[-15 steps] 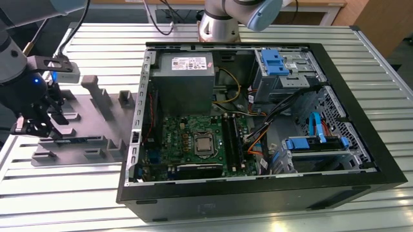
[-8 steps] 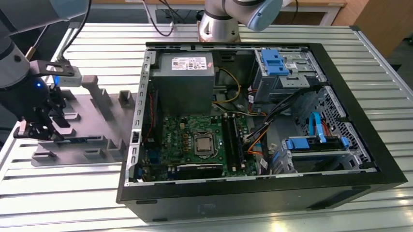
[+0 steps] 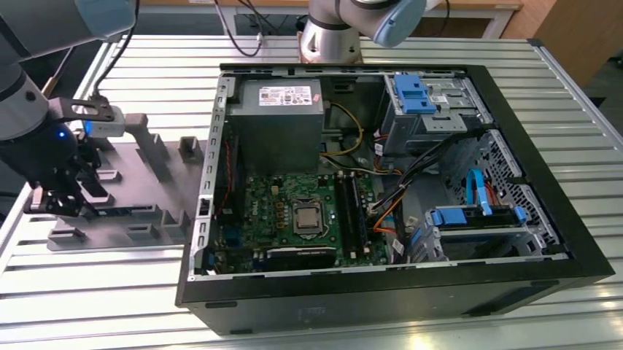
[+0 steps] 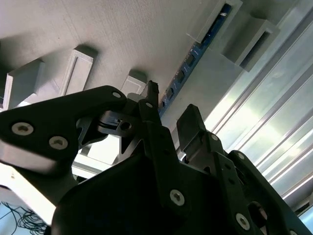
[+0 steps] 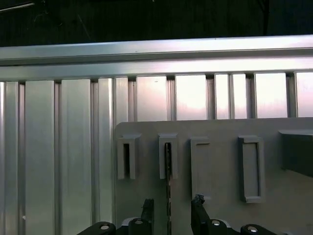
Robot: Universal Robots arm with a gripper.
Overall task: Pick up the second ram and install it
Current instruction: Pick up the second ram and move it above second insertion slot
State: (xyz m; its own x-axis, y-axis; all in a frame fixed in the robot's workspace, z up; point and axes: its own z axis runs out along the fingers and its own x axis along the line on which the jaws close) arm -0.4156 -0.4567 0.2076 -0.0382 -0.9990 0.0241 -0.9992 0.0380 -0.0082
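Note:
The second ram (image 4: 188, 61) is a thin blue board with black chips, standing on edge in a slot of the grey holder tray (image 4: 122, 29). In the first wrist view the second ram (image 5: 168, 166) shows as a thin dark edge running between two raised blocks of the holder tray (image 5: 220, 196). My gripper (image 5: 172, 203) straddles it, one finger on each side with a gap to the board, so it is open. In the second wrist view the gripper (image 4: 171, 103) sits just above the ram. In the exterior view the gripper (image 3: 58, 197) hangs over the holder tray (image 3: 146, 182) at the exterior view's left.
An open black computer case (image 3: 545, 240) lies to the exterior view's right of the tray, with the green motherboard (image 3: 282, 211) and its black memory slots (image 3: 351, 211) inside. Another arm's base (image 3: 331, 36) stands behind the case. A ribbed metal table (image 5: 58, 147) lies underneath.

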